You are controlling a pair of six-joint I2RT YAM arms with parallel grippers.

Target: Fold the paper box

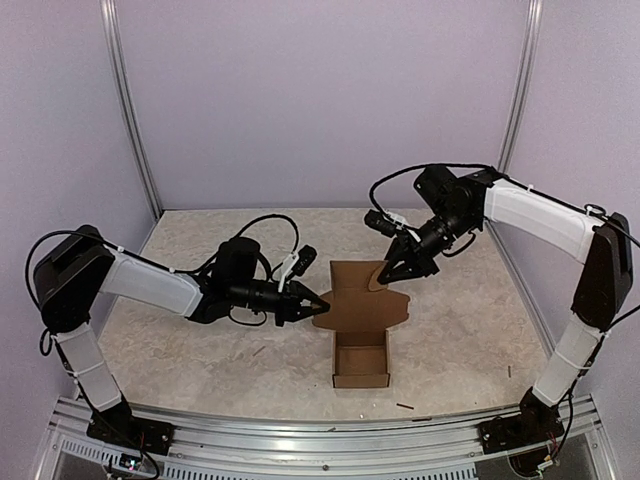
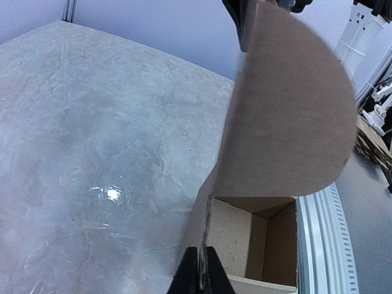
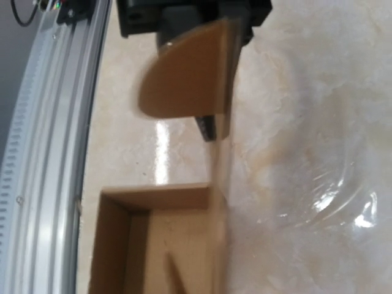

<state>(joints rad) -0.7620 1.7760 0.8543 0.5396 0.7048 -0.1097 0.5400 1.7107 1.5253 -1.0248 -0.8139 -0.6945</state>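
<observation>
The brown paper box (image 1: 352, 290) lies mid-table, its near part formed into an open tray and its flat lid panel behind. My left gripper (image 1: 320, 303) is shut on the lid's left flap; in the left wrist view its jaws (image 2: 202, 275) pinch the cardboard edge. My right gripper (image 1: 385, 276) is opening at the lid's right rounded flap (image 2: 288, 122), which stands upright. In the right wrist view the left rounded flap (image 3: 184, 79) is raised, with the open tray (image 3: 116, 245) below it. The right gripper's own fingers are hidden there.
Small dark stick-like scraps lie on the table at the front (image 1: 405, 406) and the right (image 1: 508, 371). A metal rail (image 1: 330, 440) runs along the near edge. Purple walls enclose the back and both sides.
</observation>
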